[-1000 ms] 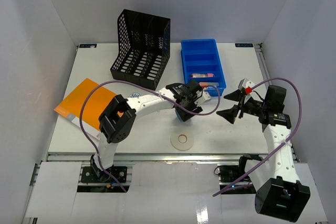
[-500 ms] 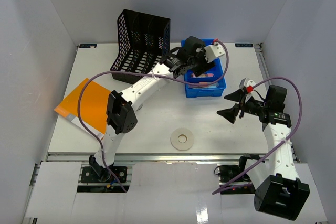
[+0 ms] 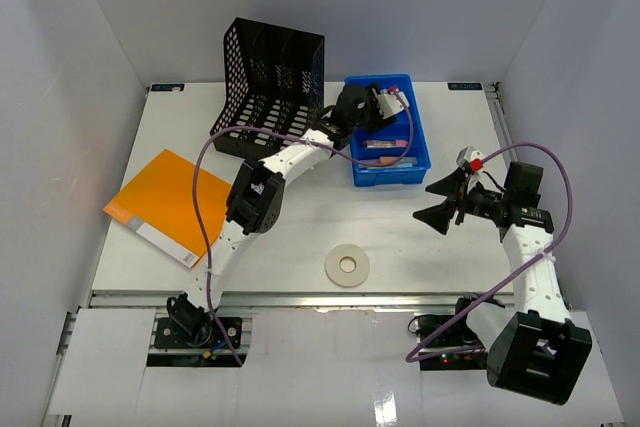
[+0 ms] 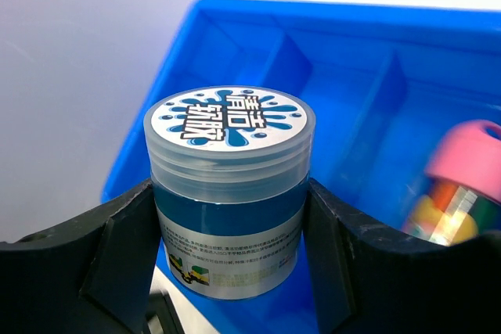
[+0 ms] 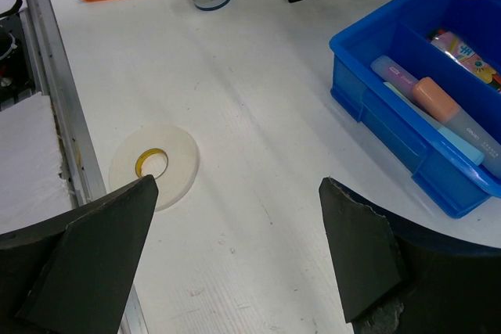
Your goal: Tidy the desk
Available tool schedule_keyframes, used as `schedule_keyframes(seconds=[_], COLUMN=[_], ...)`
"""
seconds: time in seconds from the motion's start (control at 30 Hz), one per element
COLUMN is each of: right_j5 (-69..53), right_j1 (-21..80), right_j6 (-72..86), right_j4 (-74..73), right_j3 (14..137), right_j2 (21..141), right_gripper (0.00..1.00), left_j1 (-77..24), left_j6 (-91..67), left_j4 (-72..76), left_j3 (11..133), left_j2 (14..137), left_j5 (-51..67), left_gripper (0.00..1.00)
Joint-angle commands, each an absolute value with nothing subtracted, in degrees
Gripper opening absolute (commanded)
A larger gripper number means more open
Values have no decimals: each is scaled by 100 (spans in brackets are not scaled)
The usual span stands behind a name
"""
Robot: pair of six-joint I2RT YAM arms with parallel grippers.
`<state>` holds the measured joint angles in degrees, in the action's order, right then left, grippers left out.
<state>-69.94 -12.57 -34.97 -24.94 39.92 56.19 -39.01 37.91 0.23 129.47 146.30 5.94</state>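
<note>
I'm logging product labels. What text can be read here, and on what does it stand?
"清洁软胶": on the lid of the blue round plastic jar with clear cap, held in the left gripper.
Too small to read: print on the jar's side label.
Blurred, unreadable: marks on the pink item in the blue plastic tray.

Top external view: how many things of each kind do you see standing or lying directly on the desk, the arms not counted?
Black mesh file rack: 1
Blue tray: 1
Orange folder: 1
White tape roll: 1
Total on the desk: 4
</note>
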Motion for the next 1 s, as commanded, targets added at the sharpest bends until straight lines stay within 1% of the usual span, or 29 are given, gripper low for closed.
schedule_keyframes(seconds=[0.0, 0.17, 0.37, 0.67, 0.7, 0.73, 0.8, 0.93, 0.97], right_j5=[-7269, -7286, -7295, -7286, -7286, -7286, -7277, -7260, -7258], right_j1=[-1337, -1380, -1410, -1435, -1441, -1441, -1442, -1461, -1468], right_j6=[-3619, -3630, -3639, -3639, -3639, -3639, -3647, -3647, -3647], right_j4=[-2688, -2707, -2707, -2707, -2707, -2707, -2707, -2707, -2706], right_j3=[4104, 4104, 4096, 4087, 4087, 4087, 4087, 4087, 4087], right_j2=[5705, 5748, 5761, 5737, 5731, 5730, 5713, 5713, 5713], right_gripper=[90, 90, 90, 90, 90, 90, 90, 90, 90], left_j1=[-3805, -3736, -3735, -3738, -3745, -3752, -3753, -3762, -3762], left_j6=[3863, 3770, 3709, 3691, 3694, 3716, 3726, 3707, 3698], left_j4=[1606, 1749, 1749, 1792, 1813, 1836, 1881, 1934, 1932], left_j3=[13152, 13052, 12793, 12409, 12337, 12298, 12217, 12192, 12200], left_j2=[14620, 14792, 14726, 14580, 14554, 14546, 14511, 14455, 14438], left_j5=[920, 1019, 1090, 1116, 1114, 1091, 1063, 1039, 1044], left_gripper=[16, 17, 19, 29, 31, 37, 43, 67, 76])
